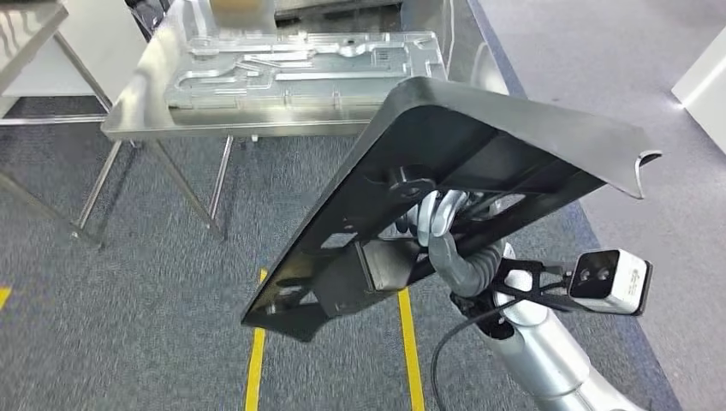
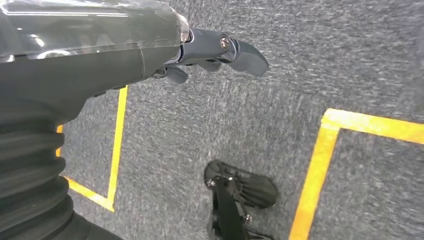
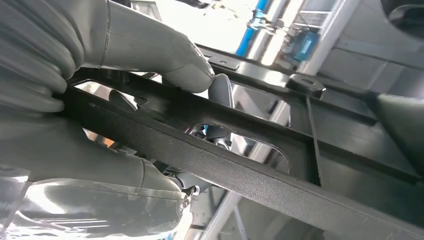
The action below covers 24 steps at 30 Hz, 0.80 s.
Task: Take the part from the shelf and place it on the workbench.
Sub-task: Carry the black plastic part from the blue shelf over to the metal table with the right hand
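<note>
The part is a large black moulded panel (image 1: 445, 171) with cut-outs, held tilted in the air, its high edge toward the workbench. My right hand (image 1: 441, 227) grips it from below through the ribs; in the right wrist view the thumb (image 3: 180, 62) presses on a black rib (image 3: 240, 165). The steel workbench (image 1: 141, 120) stands just beyond the panel and carries a silver pressed metal part (image 1: 300, 64). My left hand (image 2: 210, 52) hangs over the grey carpet and holds nothing.
A second steel table (image 1: 26, 30) stands at the far left. Yellow floor lines (image 1: 255, 360) run under the panel. A white object (image 1: 704, 77) sits at the right edge. The wrist camera (image 1: 609, 281) juts from my right forearm.
</note>
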Tool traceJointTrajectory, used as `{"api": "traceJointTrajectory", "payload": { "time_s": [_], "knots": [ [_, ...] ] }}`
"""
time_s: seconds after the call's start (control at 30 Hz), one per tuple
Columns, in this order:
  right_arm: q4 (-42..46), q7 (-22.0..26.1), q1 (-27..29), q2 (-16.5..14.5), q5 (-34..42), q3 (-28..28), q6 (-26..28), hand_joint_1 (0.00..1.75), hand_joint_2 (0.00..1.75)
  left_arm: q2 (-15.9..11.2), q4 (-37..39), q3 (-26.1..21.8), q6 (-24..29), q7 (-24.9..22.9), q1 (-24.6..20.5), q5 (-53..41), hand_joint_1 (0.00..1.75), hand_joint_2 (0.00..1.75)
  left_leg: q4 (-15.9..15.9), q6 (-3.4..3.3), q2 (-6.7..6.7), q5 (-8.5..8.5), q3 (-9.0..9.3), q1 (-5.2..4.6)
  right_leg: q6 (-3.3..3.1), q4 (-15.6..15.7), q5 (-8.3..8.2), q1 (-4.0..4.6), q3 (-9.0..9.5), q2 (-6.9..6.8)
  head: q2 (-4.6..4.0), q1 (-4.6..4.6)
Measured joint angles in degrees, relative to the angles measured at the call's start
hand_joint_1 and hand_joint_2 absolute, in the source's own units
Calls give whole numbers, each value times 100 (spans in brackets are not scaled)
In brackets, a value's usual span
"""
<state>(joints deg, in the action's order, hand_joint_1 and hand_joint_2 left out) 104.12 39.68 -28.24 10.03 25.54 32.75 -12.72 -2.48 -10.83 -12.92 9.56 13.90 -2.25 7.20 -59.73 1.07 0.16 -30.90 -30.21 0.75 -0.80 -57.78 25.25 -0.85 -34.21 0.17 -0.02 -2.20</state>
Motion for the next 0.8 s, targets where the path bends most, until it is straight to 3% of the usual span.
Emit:
{"api": "traceJointTrajectory", "payload": {
  "time_s": [0.1,0.13,0.17,0.2,0.27,0.33,0.4,0.5,0.53,0.6,0.63,0.67,0.7,0.8],
  "knots": [
    [13,1,14,-2,56,-1,2,166,175,-7,-1,0,-11,1,8,-16,0,175,-1169,48,-1,-425,-668,6,-57,11,85,8,103,8,0,0],
    [12,-1,24,-2,91,0,-2,166,175,-7,-1,0,-18,1,19,-27,0,175,-1434,51,-2,-437,-871,6,-59,11,118,14,140,27,0,-1],
    [11,-1,30,-2,125,1,-8,166,175,-7,-1,0,-25,1,33,-37,0,175,-1477,45,-2,-325,-973,5,-58,11,153,18,185,51,0,-1],
    [10,0,32,-2,154,1,-14,166,175,-7,-1,0,-31,1,45,-46,0,175,-1287,31,-7,-99,-962,5,-52,10,190,20,240,79,0,0],
    [9,3,27,-2,189,-1,-16,166,175,-10,-1,-3,-34,0,60,-56,0,175,-499,-28,-36,446,-711,-6,-30,13,274,24,360,121,0,0],
    [9,9,17,-2,200,-5,-4,166,175,-16,1,-11,-29,-1,58,-59,0,175,51,-92,-61,677,-509,-37,21,12,339,36,416,154,0,0],
    [19,7,9,-2,200,-21,21,166,175,-19,1,-19,-25,0,37,-64,0,175,140,-142,-61,642,-480,-64,91,32,366,36,421,177,0,-1],
    [88,-1,-5,-2,196,-71,63,166,175,-20,-2,-24,-34,3,31,-72,0,175,229,-231,-47,628,-384,-21,192,-107,486,38,395,121,0,0],
    [111,-1,-13,-1,194,-89,74,166,175,-19,-3,-25,-38,4,35,-74,0,175,259,-259,-41,619,-343,-7,219,-375,606,38,262,88,0,1],
    [130,1,-12,0,193,-111,86,166,175,-19,-3,-28,-44,7,41,-79,0,175,267,-300,-35,572,-299,-12,256,-1162,874,25,-218,47,0,1],
    [134,0,4,2,193,-116,88,166,175,-19,-3,-28,-46,8,42,-86,0,175,267,-308,-36,543,-273,-13,268,-1483,923,18,-450,44,0,2],
    [138,-1,18,4,193,-119,90,166,175,-19,-3,-28,-50,11,47,-94,0,175,267,-309,-38,514,-242,-14,274,-1629,879,13,-595,43,0,2],
    [145,-1,26,6,193,-122,92,166,175,-19,-3,-28,-55,15,52,-103,0,175,266,-304,-39,480,-198,-14,273,-1545,714,10,-625,38,0,2],
    [204,0,33,10,193,-138,109,166,175,-17,-3,-28,-63,40,60,-125,0,175,257,-251,-41,350,-43,-25,213,-409,5,25,-224,-7,0,2]
  ]
}}
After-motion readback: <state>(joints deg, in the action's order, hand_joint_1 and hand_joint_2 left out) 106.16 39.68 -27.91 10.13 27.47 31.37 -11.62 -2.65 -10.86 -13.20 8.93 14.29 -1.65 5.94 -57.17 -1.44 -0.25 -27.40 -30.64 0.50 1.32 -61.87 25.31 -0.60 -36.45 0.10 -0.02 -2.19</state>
